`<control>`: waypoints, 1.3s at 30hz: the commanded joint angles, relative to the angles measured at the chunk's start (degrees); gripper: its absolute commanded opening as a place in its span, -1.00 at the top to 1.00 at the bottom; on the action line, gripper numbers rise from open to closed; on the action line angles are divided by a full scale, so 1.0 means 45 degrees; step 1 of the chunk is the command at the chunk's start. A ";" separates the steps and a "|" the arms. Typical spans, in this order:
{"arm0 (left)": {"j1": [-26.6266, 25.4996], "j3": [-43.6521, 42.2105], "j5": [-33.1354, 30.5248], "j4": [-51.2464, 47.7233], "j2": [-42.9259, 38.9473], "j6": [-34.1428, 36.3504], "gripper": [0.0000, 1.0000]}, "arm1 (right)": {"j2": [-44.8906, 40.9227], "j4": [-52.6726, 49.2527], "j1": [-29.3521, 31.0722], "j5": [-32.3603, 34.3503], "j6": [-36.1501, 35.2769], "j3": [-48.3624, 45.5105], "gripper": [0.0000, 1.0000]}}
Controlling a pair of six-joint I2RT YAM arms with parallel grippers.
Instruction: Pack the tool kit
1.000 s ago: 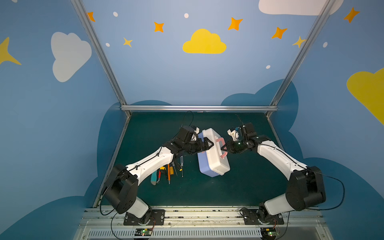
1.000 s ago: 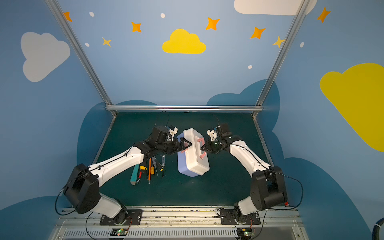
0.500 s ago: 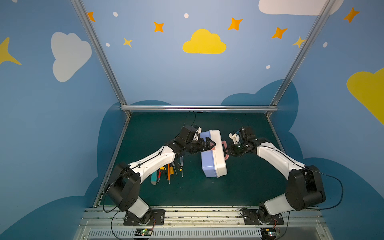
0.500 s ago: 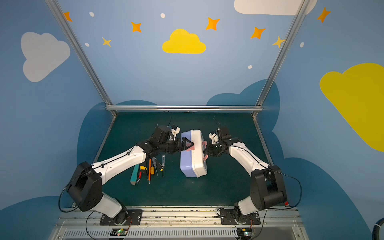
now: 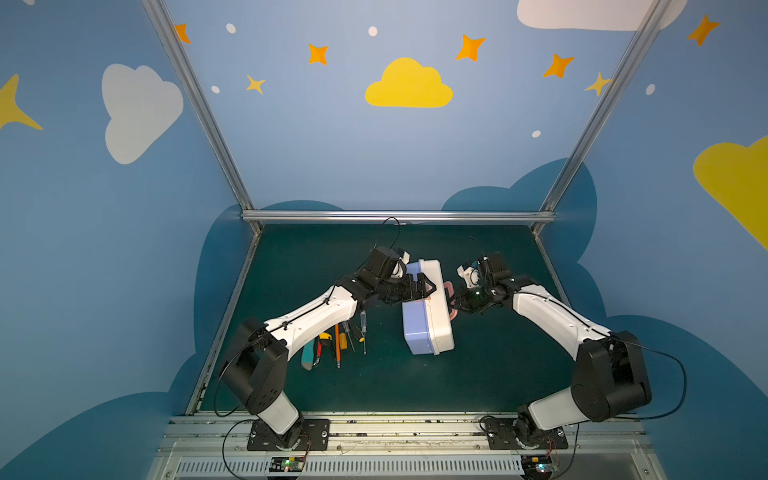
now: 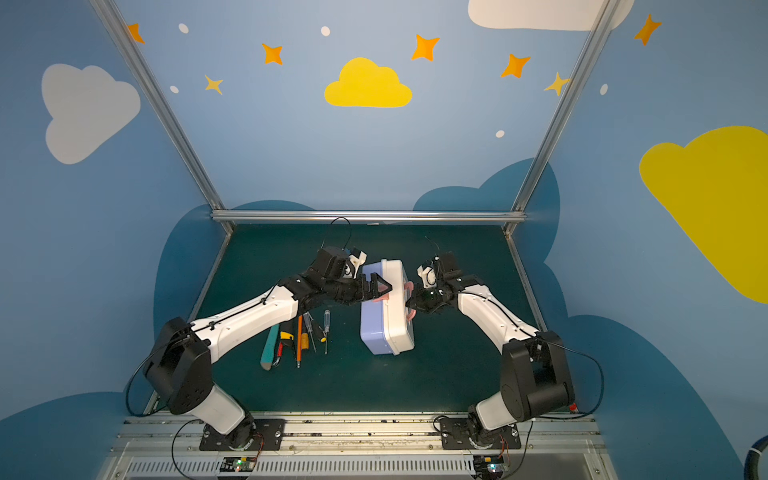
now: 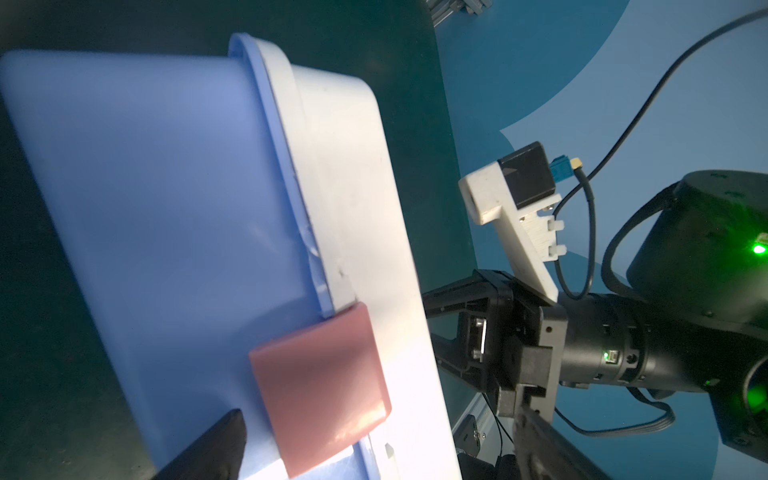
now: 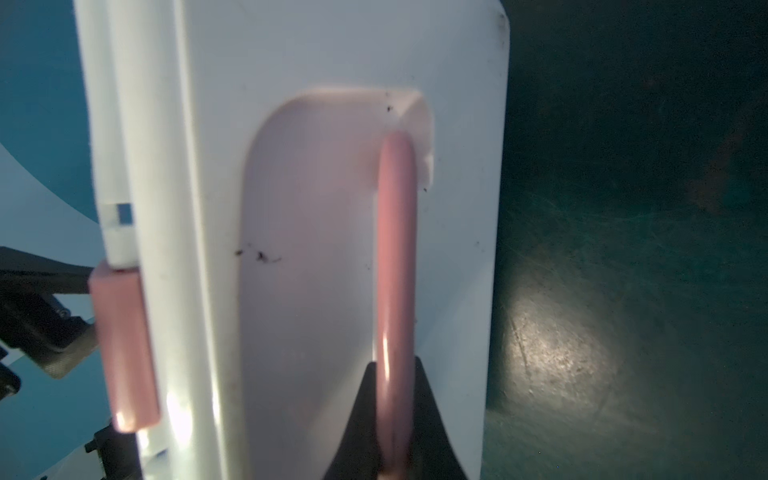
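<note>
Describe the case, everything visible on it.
The case is smooth, rounded plastic: white lid, lavender-blue base, shut. It appears to stand tipped on one long side on the green mat, lid facing the right arm, base facing the left. A pink latch lies folded across the seam on the upper side. A pink C-shaped handle stands out from a recess in the lid; the right tool is shut on it. The open left tool sits at the latch side; contact cannot be told.

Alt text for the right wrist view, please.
The right end effector is shut on the pink handle of the white tool kit, seen close up. A pink latch sits on its edge, with the dark green table beyond.
</note>
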 commanded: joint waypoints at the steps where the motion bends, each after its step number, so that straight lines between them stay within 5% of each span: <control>1: -0.0153 -0.0029 0.0300 -0.0271 0.0552 0.0231 -1.00 | 0.0211 -0.0536 0.0450 -0.0169 -0.0162 -0.0201 1.00; 20: -0.0546 -0.0911 0.3397 0.4114 0.1269 -0.0940 -1.00 | 0.0607 -0.0204 0.1033 0.0199 -0.0139 0.0365 1.00; 39: 0.2246 -0.2207 0.0543 0.0635 -0.2024 0.1622 -0.99 | -0.1846 -0.1012 0.1228 0.1227 0.0596 0.1360 1.00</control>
